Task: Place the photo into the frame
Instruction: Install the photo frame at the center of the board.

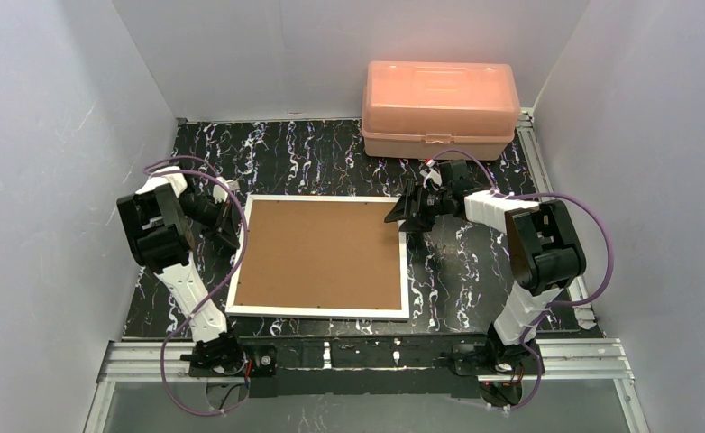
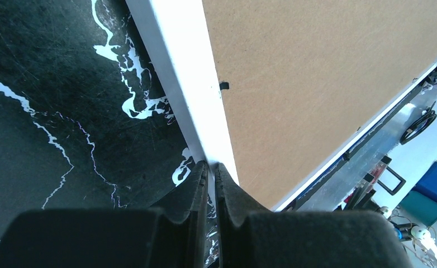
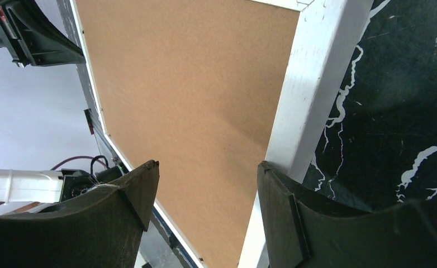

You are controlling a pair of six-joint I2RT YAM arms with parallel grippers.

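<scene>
On the worktop point(image 1: 475, 262) the frame point(image 1: 317, 311) lies flat at picture centre, board side up; photo in no view. At its upper-left rim the left jaws sit pressed together; the right jaws are spread astride the upper-right rim. Likely step: taking hold to open it; next, right jaws must close on that rim.

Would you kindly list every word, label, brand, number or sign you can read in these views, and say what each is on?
None: no view shows readable text.
The frame and its brown backing board are blank.
The pink box shows moulded shapes, but no legible lettering.
The marbled table bears only white veins.
</scene>
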